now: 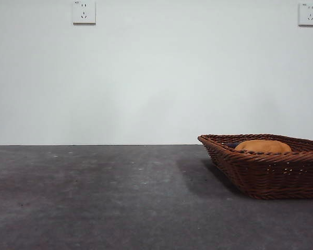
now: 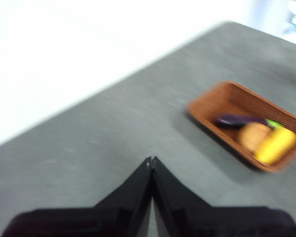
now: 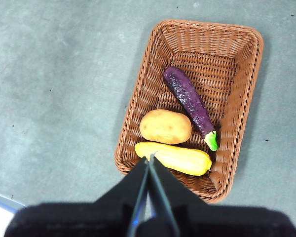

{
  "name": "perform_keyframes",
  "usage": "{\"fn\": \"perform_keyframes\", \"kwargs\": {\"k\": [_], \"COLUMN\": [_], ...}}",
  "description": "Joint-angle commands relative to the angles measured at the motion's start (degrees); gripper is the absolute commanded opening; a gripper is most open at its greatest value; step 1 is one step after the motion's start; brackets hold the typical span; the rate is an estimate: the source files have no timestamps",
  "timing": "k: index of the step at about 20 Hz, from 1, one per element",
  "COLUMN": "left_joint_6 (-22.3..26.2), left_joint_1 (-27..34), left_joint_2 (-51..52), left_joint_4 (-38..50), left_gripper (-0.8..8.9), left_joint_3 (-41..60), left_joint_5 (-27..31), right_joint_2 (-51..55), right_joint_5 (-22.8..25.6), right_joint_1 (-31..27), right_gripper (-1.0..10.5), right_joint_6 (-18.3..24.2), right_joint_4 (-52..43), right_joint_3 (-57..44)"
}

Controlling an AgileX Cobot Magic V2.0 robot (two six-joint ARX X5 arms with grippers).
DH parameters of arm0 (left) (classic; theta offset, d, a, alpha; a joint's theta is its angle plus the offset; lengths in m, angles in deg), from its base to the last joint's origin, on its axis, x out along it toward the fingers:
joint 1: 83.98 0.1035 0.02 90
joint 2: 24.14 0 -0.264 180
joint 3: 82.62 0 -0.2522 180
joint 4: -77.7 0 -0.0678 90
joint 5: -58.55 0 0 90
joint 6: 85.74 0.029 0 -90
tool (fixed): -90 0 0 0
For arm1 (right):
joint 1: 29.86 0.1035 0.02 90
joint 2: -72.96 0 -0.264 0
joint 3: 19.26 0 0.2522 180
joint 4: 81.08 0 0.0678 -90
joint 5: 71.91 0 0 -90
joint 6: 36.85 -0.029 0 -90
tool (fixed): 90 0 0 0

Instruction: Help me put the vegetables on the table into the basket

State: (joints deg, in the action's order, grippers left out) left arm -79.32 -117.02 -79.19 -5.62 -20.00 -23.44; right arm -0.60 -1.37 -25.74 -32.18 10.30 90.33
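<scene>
All three vegetables lie inside the basket [image 3: 192, 106], which sits on the grey desk [image 3: 54, 89]. Nothing else rests on the desk that I can see.

My right fingers [image 3: 150, 157] are pressed together, holding nothing, and hang above the near end of the basket. My left fingers [image 2: 151, 160] are also pressed together and empty, well away from the basket, over bare desk; that view is blurred.

The potato [image 3: 166, 126] is a brown-orange oval with a smooth, slightly speckled skin. Just beside it, and seemingly touching it, lies the yellow vegetable [image 3: 173, 158], a long lumpy oval set crosswise in the basket. The eggplant [image 3: 189, 99] is slim, dark purple and wrinkled, with a green stem that points toward the yellow one; it lies at a slant beside the potato.

From the low front view, only the top of the potato shows over the braided rim.

I judge the potato firm and the heaviest of the three, best taken across its middle. The eggplant looks light and glossy, likely to slip, so I would grip its thicker midsection. The yellow one looks firm, with bumps that should help a grip across its narrow width. The basket is stiff woven wicker, brown, with flared sides.
</scene>
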Motion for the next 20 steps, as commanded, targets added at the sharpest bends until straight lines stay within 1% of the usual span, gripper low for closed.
{"fn": "perform_keyframes", "kwargs": {"k": [1,3,4,6,8,11,13,14,16,20], "left_joint_6": [5.9,10.0,12.0,15.3,15.9,15.4,13.4,11.5,8.9,4.3], "left_joint_1": [9.9,18.1,21.0,25.2,28.8,32.0,32.8,33.0,33.1,33.1], "left_joint_2": [4.5,9.7,12.8,19.3,26.3,35.3,39.3,41.1,43.8,48.4], "left_joint_4": [3.3,8.4,12.0,21.3,32.0,42.9,48.3,51.5,56.1,62.5], "left_gripper": [-0.04,-0.04,-0.04,-0.04,-0.04,-0.04,-0.04,-0.04,-0.04,-0.04], "left_joint_3": [0.9,4.7,8.0,17.3,30.2,50.0,61.4,67.4,77.0,91.0], "left_joint_5": [-4.9,-11.4,-12.4,-12.5,-13.2,-15.8,-16.0,-16.0,-15.9,-15.9], "right_joint_2": [-0.2,-0.2,-0.2,-0.2,-0.2,-0.2,-0.2,-0.2,-0.2,-0.2], "right_joint_5": [0.0,0.0,0.0,0.0,0.0,0.0,0.0,0.1,0.0,0.2], "right_joint_1": [0.0,0.0,0.0,0.0,0.0,0.0,0.0,0.0,0.0,0.0], "right_gripper": [0.0,0.0,0.0,0.0,0.0,0.0,0.0,0.0,0.0,0.0], "right_joint_6": [-0.5,-0.5,-0.5,-0.5,-0.5,-0.5,-0.5,-0.5,-0.5,-0.5], "right_joint_4": [1.2,1.2,1.2,1.2,1.2,1.2,1.2,1.2,1.3,1.2], "right_joint_3": [-0.3,-0.3,-0.3,-0.3,-0.3,-0.3,-0.3,-0.3,-0.3,-0.3]}}
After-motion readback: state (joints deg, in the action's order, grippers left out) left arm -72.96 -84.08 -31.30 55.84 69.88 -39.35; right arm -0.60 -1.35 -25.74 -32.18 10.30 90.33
